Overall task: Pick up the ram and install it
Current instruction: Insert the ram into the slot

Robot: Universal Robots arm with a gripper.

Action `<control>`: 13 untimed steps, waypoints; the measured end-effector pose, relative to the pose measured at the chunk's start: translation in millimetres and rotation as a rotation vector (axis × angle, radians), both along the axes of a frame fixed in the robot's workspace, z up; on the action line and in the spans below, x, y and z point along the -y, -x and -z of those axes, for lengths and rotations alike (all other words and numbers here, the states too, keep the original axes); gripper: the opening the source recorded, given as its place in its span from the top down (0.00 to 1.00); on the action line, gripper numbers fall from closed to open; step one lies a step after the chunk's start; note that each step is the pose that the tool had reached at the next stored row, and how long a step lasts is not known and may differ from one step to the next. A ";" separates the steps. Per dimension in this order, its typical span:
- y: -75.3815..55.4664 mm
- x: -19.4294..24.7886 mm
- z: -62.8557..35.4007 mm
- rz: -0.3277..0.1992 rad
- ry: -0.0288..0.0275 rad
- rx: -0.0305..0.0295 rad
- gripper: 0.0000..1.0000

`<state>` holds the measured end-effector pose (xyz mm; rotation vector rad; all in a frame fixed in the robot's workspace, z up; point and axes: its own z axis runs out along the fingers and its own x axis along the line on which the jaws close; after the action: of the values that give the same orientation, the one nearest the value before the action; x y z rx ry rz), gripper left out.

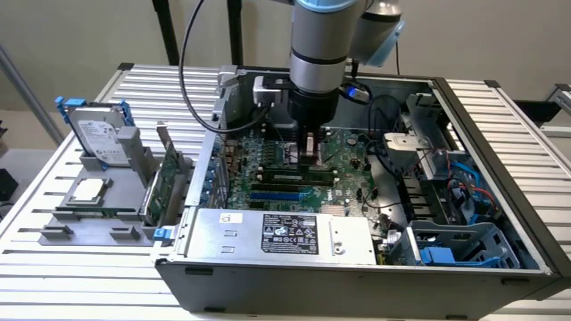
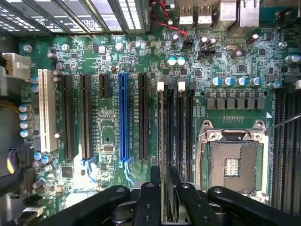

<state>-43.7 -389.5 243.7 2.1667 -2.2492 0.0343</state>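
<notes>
In the exterior view, your gripper (image 1: pixel 309 148) hangs straight down inside the open computer case (image 1: pixel 499 127), low over the green motherboard (image 1: pixel 344 150), with the ram (image 1: pixel 309 144) showing as a thin upright sliver between its open fingers. Just below it on the board you see a stick already seated in a long slot (image 1: pixel 295 177) and blue slots (image 1: pixel 281 197) nearer the power supply (image 1: pixel 285 234), which fills the case's near edge. Cables (image 1: pixel 392 154) loop at the exterior view's right of the gripper, beside the blue drive cage (image 1: pixel 455 247). Outside the case, on the exterior view's left, a grey holder (image 1: pixel 93 217) carries a hard drive (image 1: pixel 98 137), a processor (image 1: pixel 89 190) and an upright green expansion card (image 1: pixel 165 187). In the wrist view, you look down past the black fingers (image 2: pixel 150 197), which are open around the ram (image 2: pixel 164 155), seen edge-on as a thin pale strip running along one of the black memory slots (image 2: pixel 181 127) with white end clips (image 2: pixel 160 86). The open processor socket (image 2: pixel 233 162) lies just beside those slots; on the other side you have the blue expansion slot (image 2: pixel 123 115), black slots (image 2: pixel 86 115) and a white slot (image 2: pixel 46 110). Whether the ram's edge touches its slot cannot be told.
</notes>
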 end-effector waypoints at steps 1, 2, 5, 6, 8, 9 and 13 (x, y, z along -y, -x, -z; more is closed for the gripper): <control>0.1 0.0 -1.4 0.000 -0.0006 0.0000 0.00; 0.2 0.0 -1.7 0.000 -0.0010 0.0001 1.00; 0.3 0.0 -1.7 0.000 -0.0015 0.0001 1.00; 0.4 0.0 -1.8 0.000 -0.0012 0.0001 1.00; 0.4 0.0 -1.8 0.000 -0.0012 0.0000 1.00; 0.4 0.0 -1.8 0.000 -0.0011 -0.0001 1.00; 0.4 0.0 -1.8 0.000 -0.0011 0.0000 1.00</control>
<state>-44.1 -389.5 245.5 2.1672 -2.2498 0.0330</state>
